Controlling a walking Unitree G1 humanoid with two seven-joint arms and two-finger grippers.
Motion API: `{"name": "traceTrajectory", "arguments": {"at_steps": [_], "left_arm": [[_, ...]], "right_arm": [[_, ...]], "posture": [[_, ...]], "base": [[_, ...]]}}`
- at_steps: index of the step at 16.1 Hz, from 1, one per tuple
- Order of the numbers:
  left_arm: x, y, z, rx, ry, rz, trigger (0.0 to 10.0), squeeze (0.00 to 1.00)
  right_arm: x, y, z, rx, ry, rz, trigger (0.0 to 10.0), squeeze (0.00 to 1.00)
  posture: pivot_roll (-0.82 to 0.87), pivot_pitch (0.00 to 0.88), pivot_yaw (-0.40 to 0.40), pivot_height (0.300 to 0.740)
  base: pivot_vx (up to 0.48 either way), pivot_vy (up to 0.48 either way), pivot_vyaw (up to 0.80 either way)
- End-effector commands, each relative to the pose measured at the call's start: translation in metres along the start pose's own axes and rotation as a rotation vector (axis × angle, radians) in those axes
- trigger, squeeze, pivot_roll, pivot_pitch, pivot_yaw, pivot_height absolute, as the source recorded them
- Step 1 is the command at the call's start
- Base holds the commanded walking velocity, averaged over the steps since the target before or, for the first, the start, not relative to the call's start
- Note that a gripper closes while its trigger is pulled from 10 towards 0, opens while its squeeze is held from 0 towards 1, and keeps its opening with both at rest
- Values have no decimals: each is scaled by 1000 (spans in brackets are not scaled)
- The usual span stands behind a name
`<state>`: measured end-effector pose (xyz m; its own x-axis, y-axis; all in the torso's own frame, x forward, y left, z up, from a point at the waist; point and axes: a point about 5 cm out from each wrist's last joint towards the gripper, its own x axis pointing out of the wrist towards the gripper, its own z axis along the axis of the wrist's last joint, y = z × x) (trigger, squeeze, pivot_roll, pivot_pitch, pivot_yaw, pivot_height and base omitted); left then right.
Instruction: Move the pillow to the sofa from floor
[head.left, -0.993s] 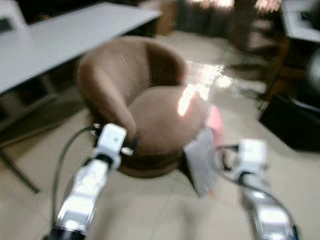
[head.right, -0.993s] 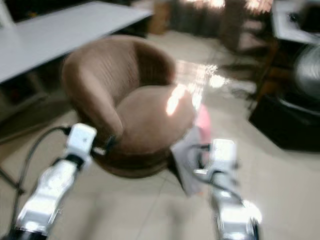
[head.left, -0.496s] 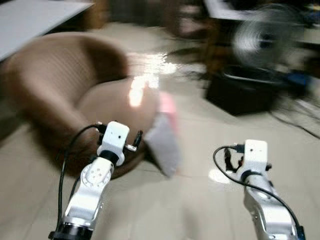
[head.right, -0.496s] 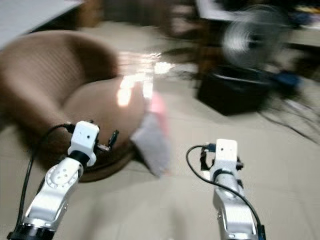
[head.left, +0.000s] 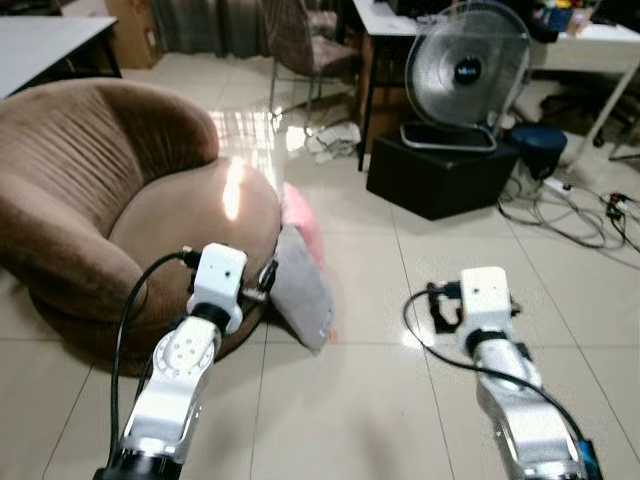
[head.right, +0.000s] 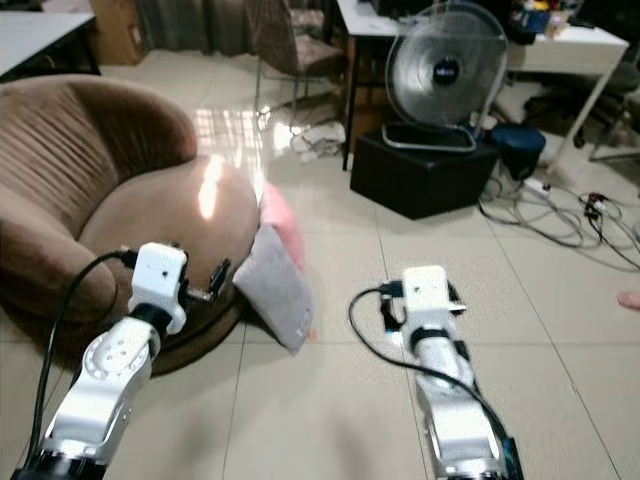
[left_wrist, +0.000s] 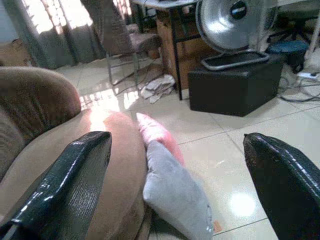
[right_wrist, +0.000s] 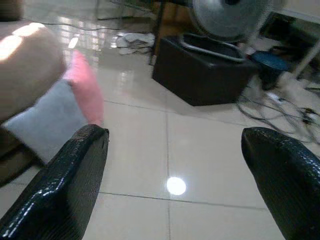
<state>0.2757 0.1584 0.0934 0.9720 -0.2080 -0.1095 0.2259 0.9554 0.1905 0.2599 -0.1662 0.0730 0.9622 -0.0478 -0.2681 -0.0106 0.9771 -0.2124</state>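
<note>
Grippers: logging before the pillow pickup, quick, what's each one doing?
Left gripper: jaws open, holding nothing, facing the grey fabric pillow.
Right gripper: jaws open, holding nothing, above the tiled floor.

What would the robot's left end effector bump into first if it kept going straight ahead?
Probably the grey fabric pillow leaning against the round brown sofa; it lies between the open left end effector's fingers, with a pink pillow behind it. Depth is unclear.

Open tile floor (head.left: 400, 390) right of sofa (head.left: 110, 220); cables (head.left: 570, 215) probably beyond.
</note>
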Motion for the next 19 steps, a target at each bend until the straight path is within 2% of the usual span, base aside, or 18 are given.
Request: {"name": "traceTrajectory", "arguments": {"at_steps": [1, 4, 6, 7, 8, 9, 13, 16, 17, 18, 19], "left_arm": [[-1, 4, 0, -4, 1, 14, 10000, 0], [-2, 4, -2, -10, 7, 19, 10000, 0], [-2, 3, -2, -17, 10, 18, 10000, 0], [-3, 3, -3, -56, 22, 10, 10000, 0], [-3, 3, -3, -67, 25, 7, 10000, 412], [-2, 3, -2, -77, 26, 9, 10000, 1000], [-1, 2, 0, -87, 20, -3, 10000, 1000], [-1, 2, 2, -132, -12, 14, 10000, 1000], [-1, 3, 3, -150, -21, 24, 10000, 1000], [-1, 5, 2, -160, -25, 32, 10000, 1000], [0, 7, 1, -144, -23, 38, 10000, 1000]], "right_arm": [[1, 1, 0, 0, -8, 8, 10000, 0], [3, 2, 3, -20, -47, 29, 10000, 0], [3, 2, 2, 10, -51, 36, 10000, 0], [3, 2, 2, 42, -53, 45, 10000, 784], [3, 2, 2, 47, -53, 47, 10000, 1000], [3, 2, 2, 51, -55, 55, 10000, 1000], [3, 2, 3, 61, -73, 55, 10000, 1000], [1, -5, 16, 121, -232, 8, 10000, 1000], [1, -6, 17, 128, -247, 0, 10000, 776], [1, -7, 17, 127, -256, -5, 10000, 43], [2, -8, 15, 111, -257, -2, 10000, 0]], "posture": [[25, 0, -7, 740], [24, 0, -9, 740], [25, 0, -11, 740], [26, 0, -12, 740], [26, 0, -12, 740], [27, 0, -12, 740], [24, 0, -10, 740], [29, 0, -12, 740], [29, 0, -12, 740], [30, 0, -13, 740], [30, 0, -13, 740]], "base": [[289, 0, 0], [285, 0, 0], [264, 0, 0], [247, 0, 0], [247, 0, 0], [0, 0, 0], [0, 0, 0], [0, 0, 0], [0, 0, 0], [0, 0, 0], [0, 0, 0]]}}
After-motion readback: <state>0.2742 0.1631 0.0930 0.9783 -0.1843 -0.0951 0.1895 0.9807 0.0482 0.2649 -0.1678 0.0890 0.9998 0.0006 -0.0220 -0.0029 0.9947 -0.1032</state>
